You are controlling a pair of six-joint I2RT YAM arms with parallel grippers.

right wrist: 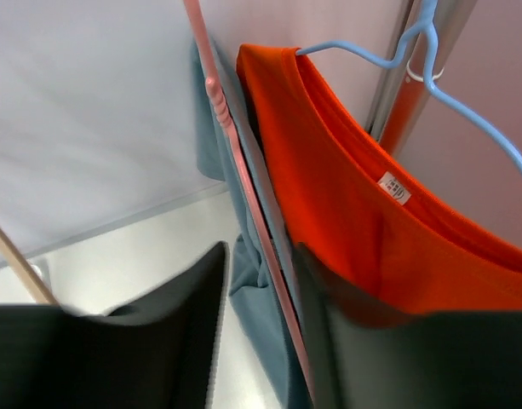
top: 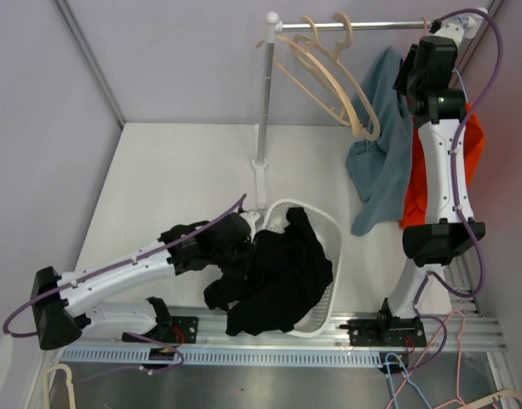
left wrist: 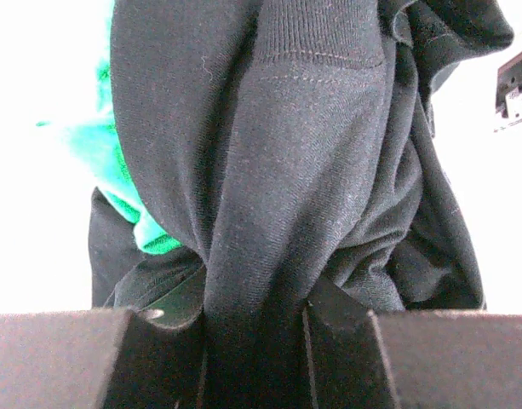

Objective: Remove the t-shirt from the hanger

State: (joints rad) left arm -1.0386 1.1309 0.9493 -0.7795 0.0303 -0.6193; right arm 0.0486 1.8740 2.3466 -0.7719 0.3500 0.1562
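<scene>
The task's thing, judging by where the arms are, is the grey-blue cotton t-shirt (top: 375, 162) hanging on a slim pink plastic hanger (right wrist: 235, 145) from the metal rail (top: 371, 25). It sits right at the right gripper (right wrist: 262, 251), which is much the nearer. The left gripper (left wrist: 248, 298) is low and well apart from it, at the white mesh basket (top: 329, 294) on the counter (top: 175, 179). In the right wrist view the pink hanger's arm runs lengthwise through the gap between the two fingers, sloping away from the gripper towards the rail, and the grey-blue cloth drapes down on both sides of it. The jaws stand partly apart astride that arm, with cloth visible between the bar and the left finger, so they do not appear clamped yet. The coming move likely depends on closing across this bar without catching the neighbour: an orange t-shirt (right wrist: 346, 196) on a light blue wire hanger (right wrist: 363, 53), just beside the gripper on its right. A small white label (right wrist: 394, 188) is sewn inside the orange collar, and its print is too small to read. The left gripper is pinched shut on a fold of a black knit garment (left wrist: 286, 170), with a bright green cloth (left wrist: 116, 170) behind it. No other writing shows.
</scene>
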